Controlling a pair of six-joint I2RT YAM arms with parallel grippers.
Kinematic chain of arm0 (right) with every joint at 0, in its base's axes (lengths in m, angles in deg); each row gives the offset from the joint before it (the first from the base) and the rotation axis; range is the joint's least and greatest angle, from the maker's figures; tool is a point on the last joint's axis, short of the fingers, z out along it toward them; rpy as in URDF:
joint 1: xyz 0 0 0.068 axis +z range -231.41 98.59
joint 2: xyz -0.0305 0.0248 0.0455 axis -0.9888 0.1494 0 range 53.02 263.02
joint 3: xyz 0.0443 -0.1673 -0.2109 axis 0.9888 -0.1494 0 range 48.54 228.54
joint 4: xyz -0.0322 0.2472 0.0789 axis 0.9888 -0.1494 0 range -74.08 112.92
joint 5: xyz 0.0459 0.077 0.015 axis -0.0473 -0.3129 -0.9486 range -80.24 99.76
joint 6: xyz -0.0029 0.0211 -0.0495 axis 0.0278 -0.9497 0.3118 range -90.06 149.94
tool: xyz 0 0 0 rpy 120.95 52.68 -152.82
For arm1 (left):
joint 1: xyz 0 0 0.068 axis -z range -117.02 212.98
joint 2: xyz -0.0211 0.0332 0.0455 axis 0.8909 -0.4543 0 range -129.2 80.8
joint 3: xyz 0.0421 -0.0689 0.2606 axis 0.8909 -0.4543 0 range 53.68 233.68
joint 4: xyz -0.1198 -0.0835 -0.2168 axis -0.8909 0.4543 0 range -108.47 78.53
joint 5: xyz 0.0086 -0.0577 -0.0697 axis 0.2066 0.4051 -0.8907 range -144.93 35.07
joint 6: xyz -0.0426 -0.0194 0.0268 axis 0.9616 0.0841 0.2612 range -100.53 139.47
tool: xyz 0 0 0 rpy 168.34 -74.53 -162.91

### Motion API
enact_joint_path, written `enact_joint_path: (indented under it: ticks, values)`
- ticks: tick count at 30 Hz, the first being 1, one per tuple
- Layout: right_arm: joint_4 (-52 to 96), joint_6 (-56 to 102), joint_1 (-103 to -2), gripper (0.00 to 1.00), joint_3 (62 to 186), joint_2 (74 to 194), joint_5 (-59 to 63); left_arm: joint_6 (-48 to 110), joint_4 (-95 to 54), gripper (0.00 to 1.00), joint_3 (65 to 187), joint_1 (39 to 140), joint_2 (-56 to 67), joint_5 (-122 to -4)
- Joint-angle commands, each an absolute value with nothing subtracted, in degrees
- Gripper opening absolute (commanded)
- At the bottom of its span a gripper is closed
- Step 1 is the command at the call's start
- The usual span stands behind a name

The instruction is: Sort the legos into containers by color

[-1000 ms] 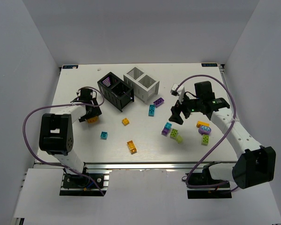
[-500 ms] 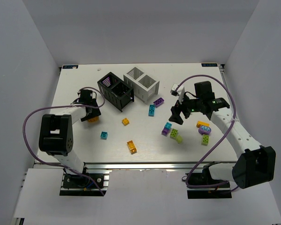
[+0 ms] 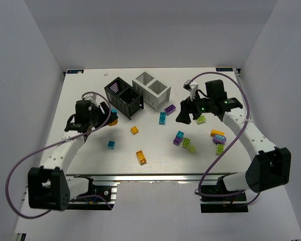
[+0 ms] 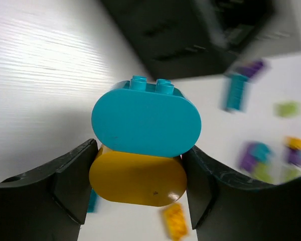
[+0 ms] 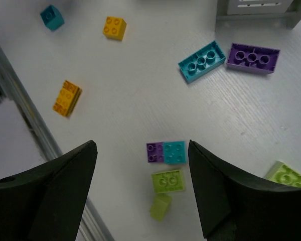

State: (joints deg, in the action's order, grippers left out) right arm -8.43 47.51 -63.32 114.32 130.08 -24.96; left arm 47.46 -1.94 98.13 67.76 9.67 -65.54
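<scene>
One lego stack (image 4: 145,130), teal atop yellow, sits clamped in the left gripper (image 4: 139,175), left of centre near the black box (image 3: 123,98). The right gripper (image 5: 140,186) gapes wide, empty, above loose legos (image 5: 165,152) right of centre.

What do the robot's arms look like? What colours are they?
Both the left arm and right arm are white tubes with black joints. A purple cable loops along each. The end effector fingers are black, and a tiny green light glows on the right wrist.

1 blk container (image 3: 121,106), 1 wht container (image 3: 158,98), approx 15 legos (image 3: 141,157).
</scene>
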Motion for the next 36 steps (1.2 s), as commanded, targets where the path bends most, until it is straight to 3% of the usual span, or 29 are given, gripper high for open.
enact_joint_path:
  ticks: [1, 6, 17, 25, 36]
  values:
    - [-6.00, 31.20, -62.34, 0.78, 118.41, 132.64, -27.86, 54.97, -8.77, 0.07, 93.07, 69.31, 17.15, -82.77]
    - [-4.76, 16.96, -58.83, 0.78, 122.80, 136.24, -28.49, 60.52, -15.39, 0.00, 88.49, 75.61, 24.28, -89.30]
    - [-1.69, -4.40, -47.22, 0.89, 129.84, 142.05, -26.80, 52.53, -18.03, 0.00, 88.31, 95.13, 26.13, -68.92]
    - [-1.43, -6.53, -45.38, 0.88, 129.32, 143.63, -26.54, 48.75, -20.14, 0.00, 89.71, 100.59, 24.47, -61.00]
    - [0.07, -7.59, -43.61, 0.83, 128.44, 145.66, -26.46, 47.78, -21.02, 0.00, 91.13, 102.44, 22.44, -60.29]
